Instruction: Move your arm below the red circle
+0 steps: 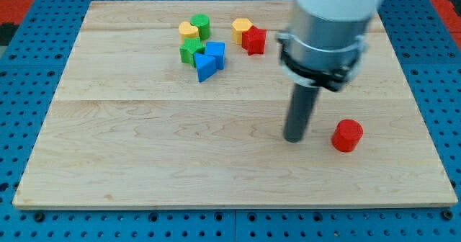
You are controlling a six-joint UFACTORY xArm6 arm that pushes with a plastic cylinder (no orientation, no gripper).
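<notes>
Red circle block [347,135] sits on the wooden board [144,170] toward its right edge, nearer the bottom edge. My tip [293,139] stands just to its left, not touching. No claw shows, only the rod. Other blocks cluster near the top edge.

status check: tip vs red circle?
My tip on the wooden board, at the view's left of the red circular block, small gap, not below it yet. Nothing in the way.
</notes>
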